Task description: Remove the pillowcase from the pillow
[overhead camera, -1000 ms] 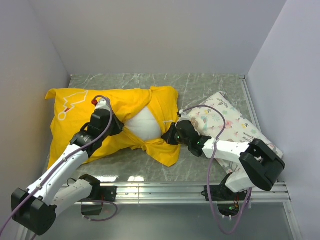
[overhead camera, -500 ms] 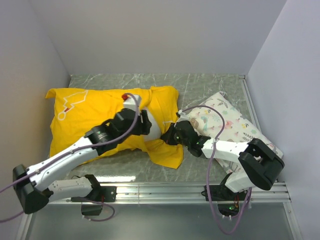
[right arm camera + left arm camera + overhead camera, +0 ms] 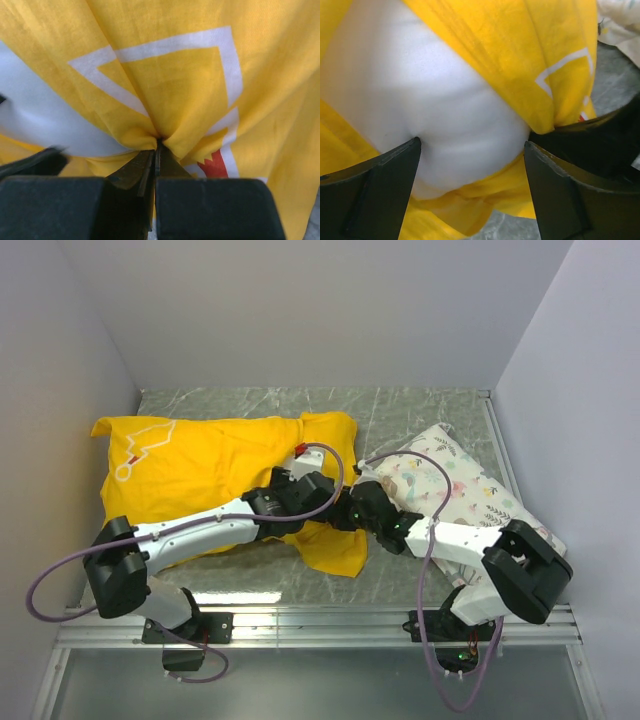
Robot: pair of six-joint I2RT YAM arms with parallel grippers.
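The yellow pillowcase point(image 3: 200, 465) lies across the left and middle of the table, its open end bunched near the centre. The white pillow point(image 3: 420, 100) bulges out of that opening. My left gripper point(image 3: 471, 145) is open, one finger on each side of the bulge, its right finger point(image 3: 570, 200) against the yellow cloth. In the top view the left gripper point(image 3: 322, 498) covers the pillow. My right gripper point(image 3: 157, 142) is shut on a pinched fold of the pillowcase point(image 3: 175, 75) beside its white zigzag mark. From above, the right gripper point(image 3: 347, 512) sits at the case's right edge.
A white pillow printed with small animals and leaves point(image 3: 460, 485) lies at the right, under the right arm. Grey walls close in the marbled table point(image 3: 400, 410) on three sides. The metal rail point(image 3: 320, 620) with the arm bases runs along the near edge.
My left arm has swung right from the case's left part to the opening in the middle, and its jaws have opened. The right gripper has stayed shut on the cloth.
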